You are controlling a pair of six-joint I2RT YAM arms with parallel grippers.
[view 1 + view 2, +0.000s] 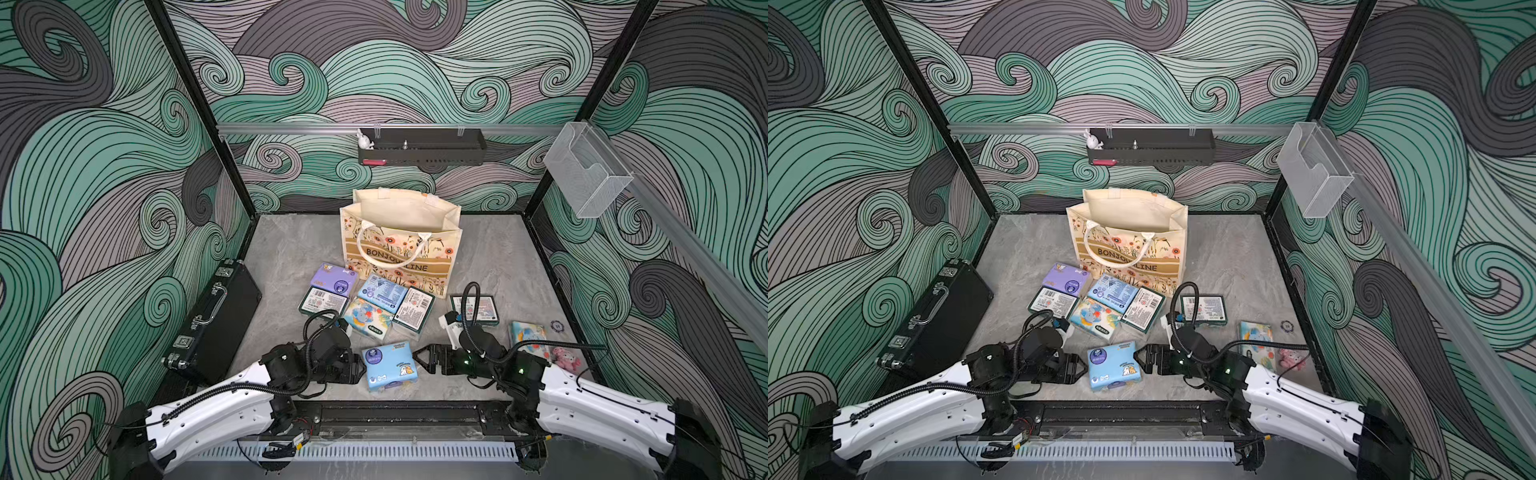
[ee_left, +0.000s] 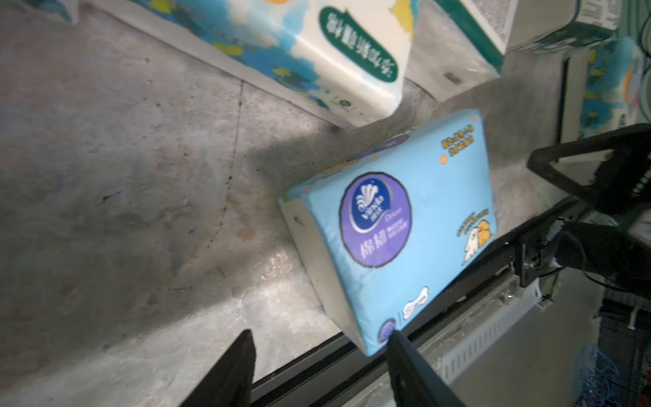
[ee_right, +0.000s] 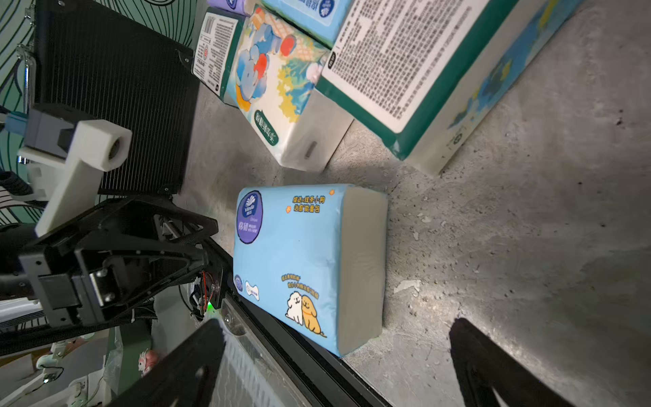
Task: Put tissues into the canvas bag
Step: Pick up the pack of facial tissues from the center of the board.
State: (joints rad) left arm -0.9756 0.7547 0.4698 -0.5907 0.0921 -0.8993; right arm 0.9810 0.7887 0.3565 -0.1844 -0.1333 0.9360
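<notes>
Close to the near edge of the table (image 1: 291, 257), a light blue tissue pack (image 1: 388, 365) lies flat between two grippers. Both the left gripper (image 2: 318, 333) and the right gripper (image 3: 338, 322) have fingers apart, holding nothing. Farther back sits a cluster of packs (image 1: 370, 299), then the canvas bag (image 1: 401, 249), upright and open-mouthed. A good pick likely means squeezing the soft pack gently across its narrow width, then lifting clear of the bag's rim.

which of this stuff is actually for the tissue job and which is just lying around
For the job:
canvas bag
eight tissue packs, including the light blue pack nearest the arms

Just lying about:
black hard case
pink plush toy
small white figurine
black wall shelf
clear wall holder
</notes>
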